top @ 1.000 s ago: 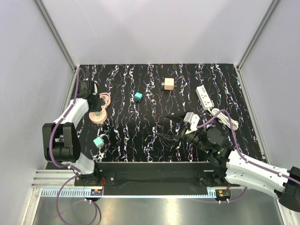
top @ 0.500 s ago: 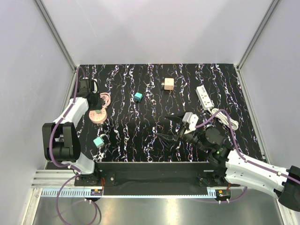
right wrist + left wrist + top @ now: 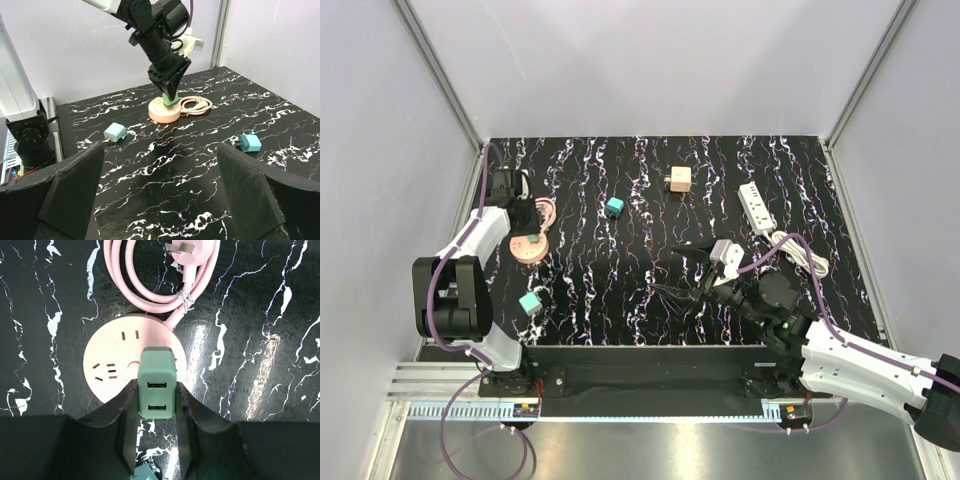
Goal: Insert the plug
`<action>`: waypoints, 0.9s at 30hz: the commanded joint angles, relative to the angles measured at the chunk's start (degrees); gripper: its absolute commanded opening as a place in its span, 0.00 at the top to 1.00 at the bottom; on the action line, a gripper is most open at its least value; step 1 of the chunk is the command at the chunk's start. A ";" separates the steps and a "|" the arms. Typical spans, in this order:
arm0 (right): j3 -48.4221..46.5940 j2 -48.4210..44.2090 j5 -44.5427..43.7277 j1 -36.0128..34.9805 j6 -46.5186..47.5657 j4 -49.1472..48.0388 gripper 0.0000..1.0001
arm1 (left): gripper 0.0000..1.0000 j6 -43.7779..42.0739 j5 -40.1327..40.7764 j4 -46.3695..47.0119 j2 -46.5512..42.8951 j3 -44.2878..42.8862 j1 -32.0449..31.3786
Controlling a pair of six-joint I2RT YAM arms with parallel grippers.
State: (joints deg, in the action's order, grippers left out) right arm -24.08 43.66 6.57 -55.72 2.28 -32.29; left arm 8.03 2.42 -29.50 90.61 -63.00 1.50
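Risk lies in size: plug (image 3: pixel 614 207) sits in left fingers, well apart from right fingers (image 3: pixel 260 200), spread open, which may knock it askew; left fingers (image 3: pixel 127 425) clamp green charger (image 3: pixel 157 385) on pink socket (image 3: pixel 107 365)

Down on the black marbled tabletop (image 3: pixel 590 262), a round pink socket (image 3: pixel 107 357) sits at the left edge. Its pink cable (image 3: pixel 116 275) is coiled just behind it, ending in a three-pin plug head (image 3: pixel 189 251). A mint-green cube (image 3: pixel 530 302) lies nearer the front, apart from the socket. Across the table there's a tan-brown cube (image 3: pixel 679 180) toward the back. Over on the right lies a white power strip (image 3: pixel 756 207), with its white cord (image 3: pixel 802 253) looped in front of it.
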 commanded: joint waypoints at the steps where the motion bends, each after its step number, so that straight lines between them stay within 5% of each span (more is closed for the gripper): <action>1: -0.27 -0.59 -0.86 -0.09 0.26 -2.07 0.00 | 1.00 1.11 -1.53 1.02 1.32 -1.60 0.09; 27: -0.45 0.20 0.29 -0.09 0.09 -1.90 0.00 | 1.00 1.99 -4.17 -6.98 3.17 -6.08 1.40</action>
State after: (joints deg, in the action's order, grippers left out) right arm -24.08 44.03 6.68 -55.72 2.28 -32.27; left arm 9.69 0.82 -36.80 92.90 -68.23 2.37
